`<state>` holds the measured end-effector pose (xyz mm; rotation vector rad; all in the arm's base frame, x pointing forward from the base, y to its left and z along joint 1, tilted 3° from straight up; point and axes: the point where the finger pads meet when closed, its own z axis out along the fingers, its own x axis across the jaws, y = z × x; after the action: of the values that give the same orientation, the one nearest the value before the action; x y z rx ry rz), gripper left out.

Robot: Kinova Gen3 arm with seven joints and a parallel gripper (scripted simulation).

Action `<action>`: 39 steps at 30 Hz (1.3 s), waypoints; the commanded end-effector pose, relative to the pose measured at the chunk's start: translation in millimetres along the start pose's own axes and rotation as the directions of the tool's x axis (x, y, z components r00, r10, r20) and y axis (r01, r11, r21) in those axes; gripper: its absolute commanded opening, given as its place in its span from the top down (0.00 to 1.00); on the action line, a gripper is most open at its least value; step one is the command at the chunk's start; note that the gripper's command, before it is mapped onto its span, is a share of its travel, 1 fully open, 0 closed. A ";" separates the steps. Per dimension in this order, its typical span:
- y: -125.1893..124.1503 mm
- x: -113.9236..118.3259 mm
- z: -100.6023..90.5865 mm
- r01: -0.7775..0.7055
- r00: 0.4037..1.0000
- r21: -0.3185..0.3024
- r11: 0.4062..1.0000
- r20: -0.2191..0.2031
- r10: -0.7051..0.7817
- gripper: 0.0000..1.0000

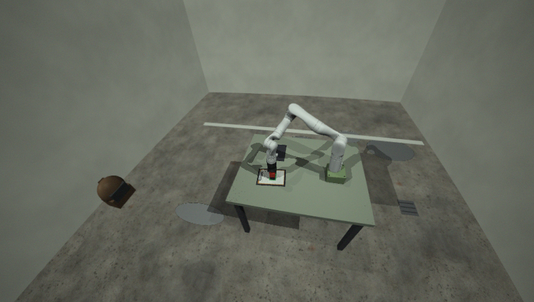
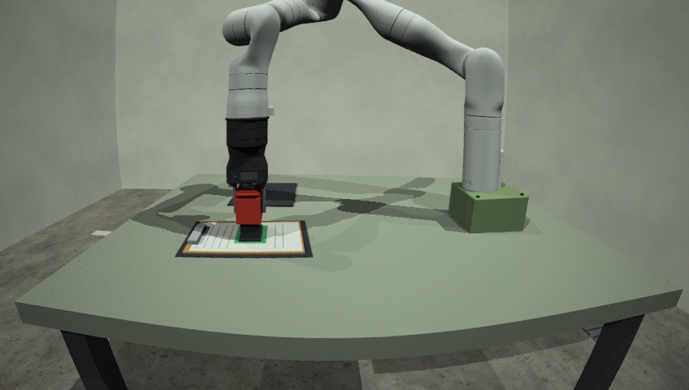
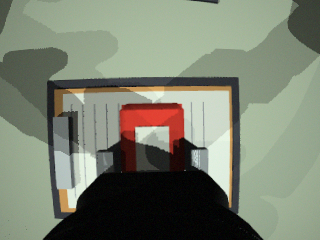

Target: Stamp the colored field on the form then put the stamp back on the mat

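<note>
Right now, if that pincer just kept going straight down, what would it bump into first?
The pincer points straight down, shut on the red stamp, whose dark base already seems to rest on the green field of the form.

The gripper (image 2: 248, 200) is pointing straight down, closed on the stamp (image 2: 248, 206), which is standing upright beneath it. The stamp's base is sitting on the field (image 2: 250, 237) of the form (image 2: 285, 240), directly under the gripper. The clip (image 2: 195, 235) is lying on the form's left end. The mat (image 2: 283, 194) is lying on the table (image 2: 387, 279) just behind the gripper. The arm's base (image 2: 488, 206) is standing well off to the right.
</note>
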<state>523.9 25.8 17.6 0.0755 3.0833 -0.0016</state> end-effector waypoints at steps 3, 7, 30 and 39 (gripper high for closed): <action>0.2 -0.2 5.5 0.000 1.000 0.000 1.000 0.000 0.000 0.39; 0.2 -0.2 16.6 0.000 1.000 0.000 1.000 0.000 0.000 0.39; 0.2 -0.2 24.5 0.000 1.000 0.000 1.000 0.000 0.000 0.39; 0.2 -0.2 24.7 0.000 1.000 0.000 1.000 0.000 0.000 0.39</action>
<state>527.1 25.4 -5.1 0.0761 3.0788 -0.0025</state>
